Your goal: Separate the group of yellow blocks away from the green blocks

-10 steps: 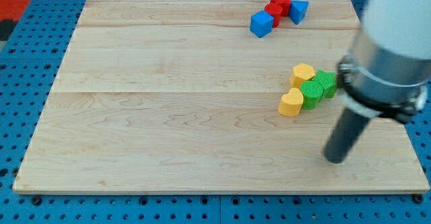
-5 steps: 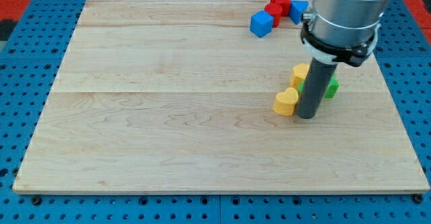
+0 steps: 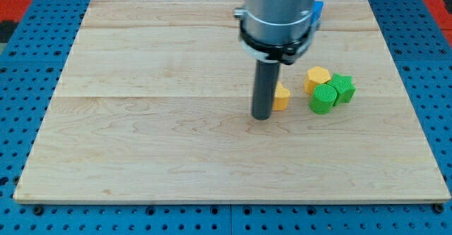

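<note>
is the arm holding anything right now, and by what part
Nothing is held; the arm only pushes. My tip sits against the view's left side of a yellow block, partly hidden behind the rod.

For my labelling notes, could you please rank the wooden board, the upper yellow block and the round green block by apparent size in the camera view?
1. Wooden board, by far the largest.
2. and 3. Upper yellow block and round green block look alike; I won't rank them.
</note>
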`<state>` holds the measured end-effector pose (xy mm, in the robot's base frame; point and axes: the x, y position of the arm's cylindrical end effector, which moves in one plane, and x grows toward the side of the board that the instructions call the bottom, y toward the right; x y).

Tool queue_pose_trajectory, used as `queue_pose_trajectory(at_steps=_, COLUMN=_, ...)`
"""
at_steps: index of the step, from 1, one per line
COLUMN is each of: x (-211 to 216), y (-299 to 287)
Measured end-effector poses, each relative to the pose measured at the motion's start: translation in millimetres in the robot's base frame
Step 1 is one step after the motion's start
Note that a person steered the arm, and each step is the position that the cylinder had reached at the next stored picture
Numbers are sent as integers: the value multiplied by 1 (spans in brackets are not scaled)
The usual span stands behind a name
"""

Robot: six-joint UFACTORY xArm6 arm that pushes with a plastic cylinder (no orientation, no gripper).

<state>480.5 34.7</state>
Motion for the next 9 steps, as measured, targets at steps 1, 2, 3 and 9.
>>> queue_pose_trajectory(at_steps=1, x=-7, y=-17)
queue_pose_trajectory(at_steps=2, x=-21, y=-4)
queue_pose_trajectory(at_steps=3, x=-24, y=25)
queue_pose_trajectory(at_steps=9, x=-101, y=138)
